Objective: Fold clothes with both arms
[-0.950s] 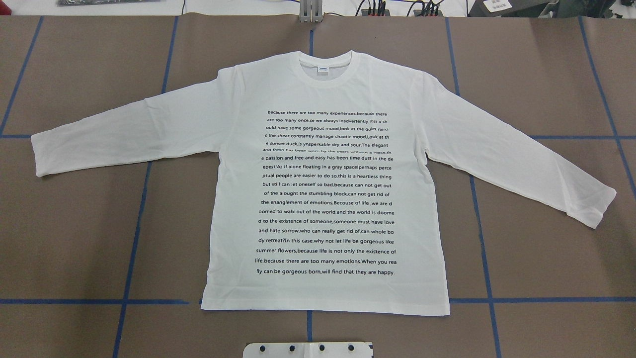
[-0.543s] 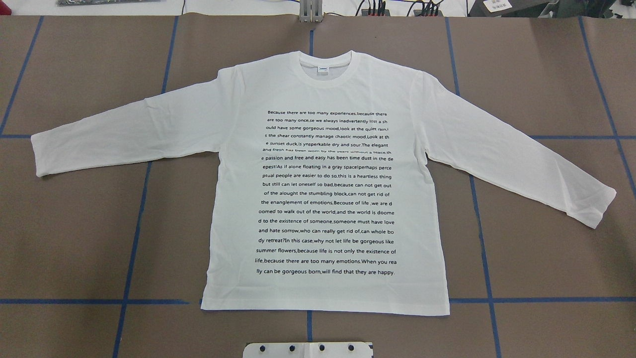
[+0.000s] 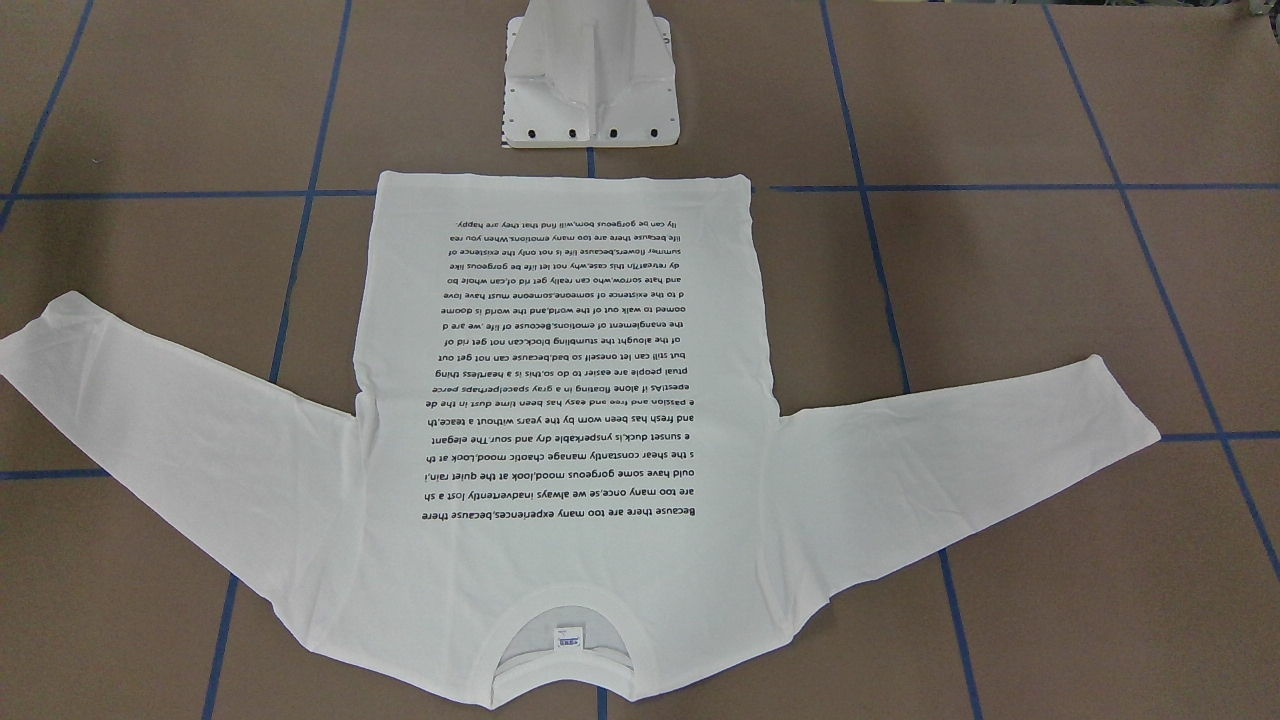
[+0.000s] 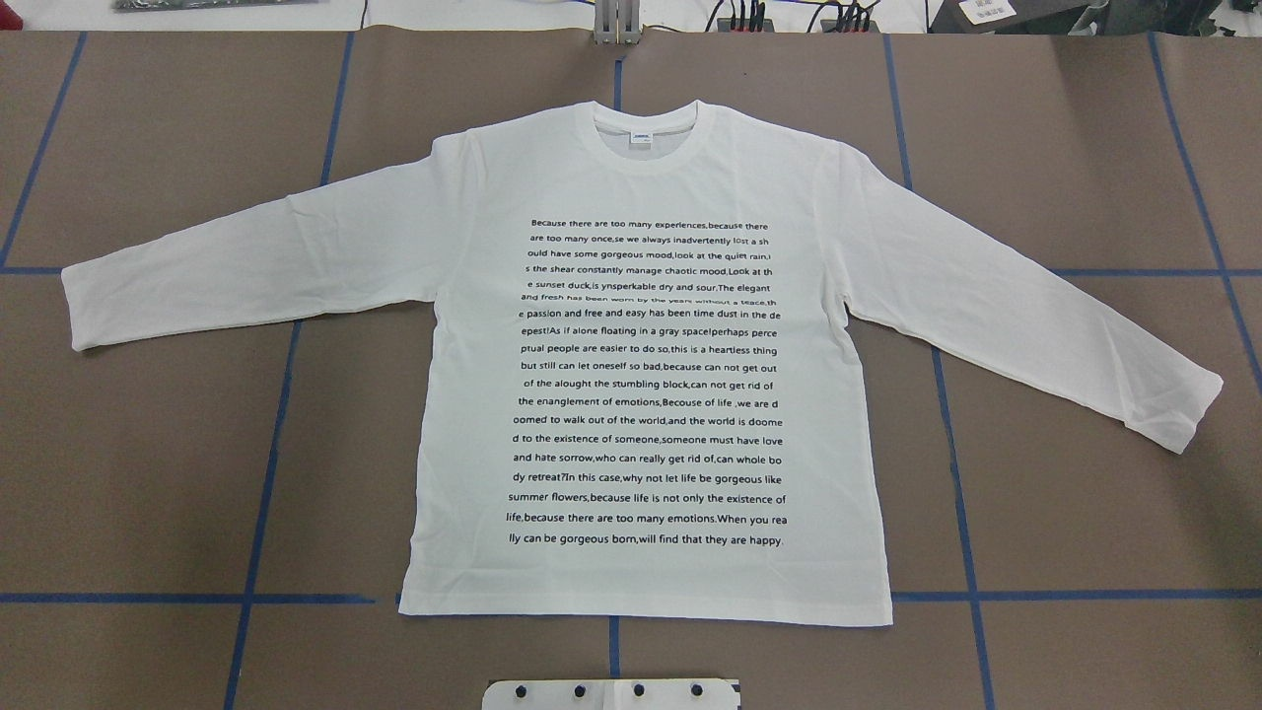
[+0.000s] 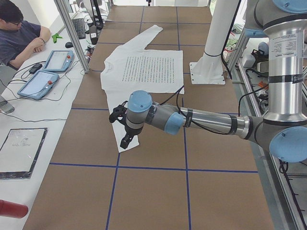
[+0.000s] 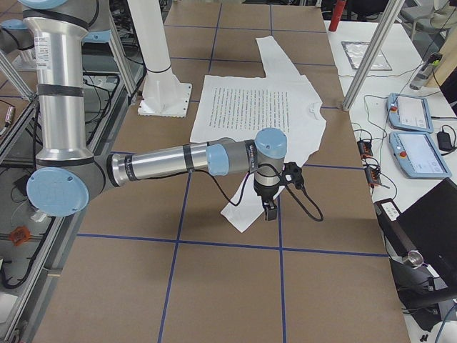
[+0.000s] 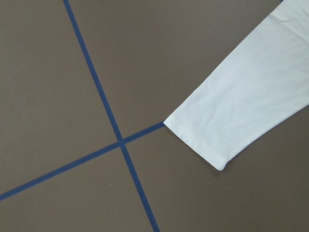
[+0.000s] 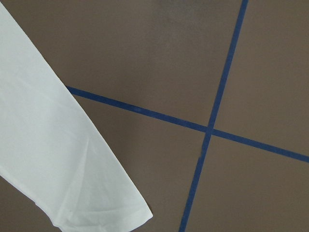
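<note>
The white long-sleeved T-shirt [image 4: 641,177] lies flat on the brown table, black text up, neck to the far side, both sleeves spread out; it also shows in the front-facing view [image 3: 560,560]. My left gripper [image 5: 125,142] hangs over the left sleeve's cuff [image 7: 231,121]. My right gripper [image 6: 270,209] hangs over the right sleeve's cuff [image 8: 48,159]. Both grippers show only in the side views, so I cannot tell whether they are open or shut. Both wrist views show cuff and table, no fingers.
The white pedestal base [image 3: 590,90] stands just in front of the shirt's hem. Blue tape lines [image 4: 266,463] grid the table. An operator [image 5: 19,33] sits by teach pendants [image 5: 45,72] on the far-side bench, with metal posts [image 5: 72,33] along that edge.
</note>
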You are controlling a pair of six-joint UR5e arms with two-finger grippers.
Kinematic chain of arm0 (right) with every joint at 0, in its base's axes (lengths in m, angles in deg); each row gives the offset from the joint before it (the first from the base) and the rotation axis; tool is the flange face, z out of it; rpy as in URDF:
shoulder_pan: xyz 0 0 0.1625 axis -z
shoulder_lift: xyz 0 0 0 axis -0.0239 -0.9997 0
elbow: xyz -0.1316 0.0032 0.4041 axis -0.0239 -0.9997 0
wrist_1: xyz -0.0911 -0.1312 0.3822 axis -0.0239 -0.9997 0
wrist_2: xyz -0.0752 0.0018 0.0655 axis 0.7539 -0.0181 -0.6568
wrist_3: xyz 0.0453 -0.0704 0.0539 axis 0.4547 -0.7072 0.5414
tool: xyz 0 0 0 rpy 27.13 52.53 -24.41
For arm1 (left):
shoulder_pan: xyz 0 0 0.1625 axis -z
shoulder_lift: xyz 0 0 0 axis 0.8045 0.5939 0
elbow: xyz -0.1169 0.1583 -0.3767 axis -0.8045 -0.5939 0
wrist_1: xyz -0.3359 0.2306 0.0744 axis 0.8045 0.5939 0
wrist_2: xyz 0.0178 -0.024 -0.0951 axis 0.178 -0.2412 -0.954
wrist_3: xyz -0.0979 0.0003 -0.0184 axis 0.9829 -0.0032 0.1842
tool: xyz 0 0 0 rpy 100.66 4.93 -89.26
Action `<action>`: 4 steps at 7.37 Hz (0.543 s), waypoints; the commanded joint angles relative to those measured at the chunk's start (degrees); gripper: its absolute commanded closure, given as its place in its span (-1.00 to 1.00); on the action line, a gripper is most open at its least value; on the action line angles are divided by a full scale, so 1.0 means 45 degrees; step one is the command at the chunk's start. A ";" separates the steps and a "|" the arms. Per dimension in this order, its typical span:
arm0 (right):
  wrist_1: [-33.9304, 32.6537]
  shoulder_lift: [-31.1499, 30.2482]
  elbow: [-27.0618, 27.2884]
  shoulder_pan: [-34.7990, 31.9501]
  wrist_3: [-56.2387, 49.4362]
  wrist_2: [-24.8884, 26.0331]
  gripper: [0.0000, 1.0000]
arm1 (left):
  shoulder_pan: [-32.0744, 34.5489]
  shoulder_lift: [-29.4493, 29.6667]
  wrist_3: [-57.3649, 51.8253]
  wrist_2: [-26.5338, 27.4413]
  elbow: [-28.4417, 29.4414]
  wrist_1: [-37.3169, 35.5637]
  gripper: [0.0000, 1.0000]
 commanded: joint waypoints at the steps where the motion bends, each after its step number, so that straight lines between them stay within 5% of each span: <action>1: 0.1525 -0.0223 -0.0290 0.1161 0.2964 -0.0645 -0.99 | -0.0005 0.0196 -0.0024 -0.0050 0.0371 0.0302 -1.00; 4: 0.9357 -0.2675 -0.0407 0.4598 1.0724 0.1630 -0.99 | 0.0014 0.0157 -0.0024 -0.0069 0.0235 0.0303 -1.00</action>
